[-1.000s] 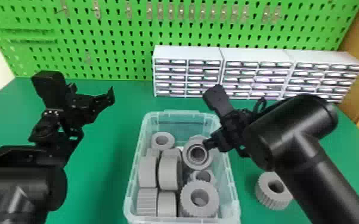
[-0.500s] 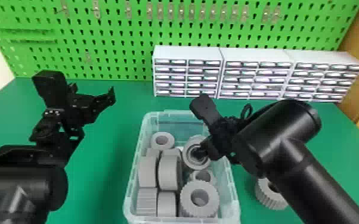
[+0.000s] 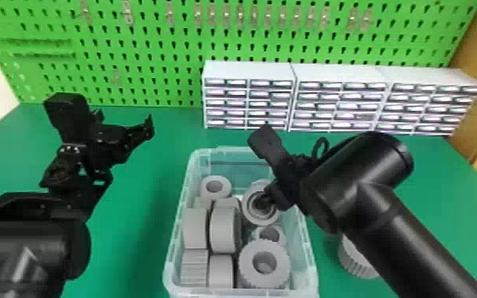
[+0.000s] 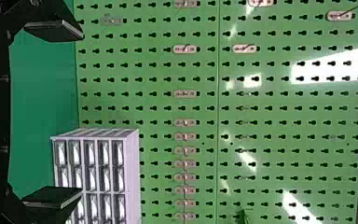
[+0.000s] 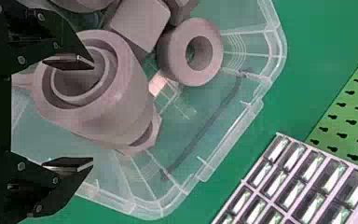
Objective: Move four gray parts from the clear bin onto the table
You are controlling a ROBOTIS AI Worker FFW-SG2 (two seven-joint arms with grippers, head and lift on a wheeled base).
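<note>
Here's the ringed gray part (image 3: 249, 208), sitting inside the clear bin (image 3: 229, 150) along its right side, toward the far end, its hollow facing up. Right over it is the right gripper (image 3: 270, 198), angled in from the right, and in the right wrist view its fingers stand wide apart with nothing clamped between them. One finger is at the part's hollow, the other outside its ring; whether that first finger touches the inner wall is hard to call from here, though it looks very near. Tucked beside the ringed part on the near side, a smaller gray ring (image 3: 281, 234), then a chunky toothed gear (image 3: 275, 275) with its hole up. Over on the left, two smooth wheels (image 3: 222, 228) (image 3: 195, 228) stand side by side on edge, a ribbed piece (image 3: 194, 269) just nearer, and a plain ring (image 3: 226, 188) in the far left area of the bin. Outside, on the green table (image 3: 130, 253), another ribbed gray part (image 3: 354, 259) rests right of the bin, partly hidden by the right arm. The left gripper (image 3: 124, 123) is parked above the table, left of the bin, fingers spread and empty. Beyond, white drawer units (image 3: 329, 73) line up before a green pegboard (image 3: 150, 83).
</note>
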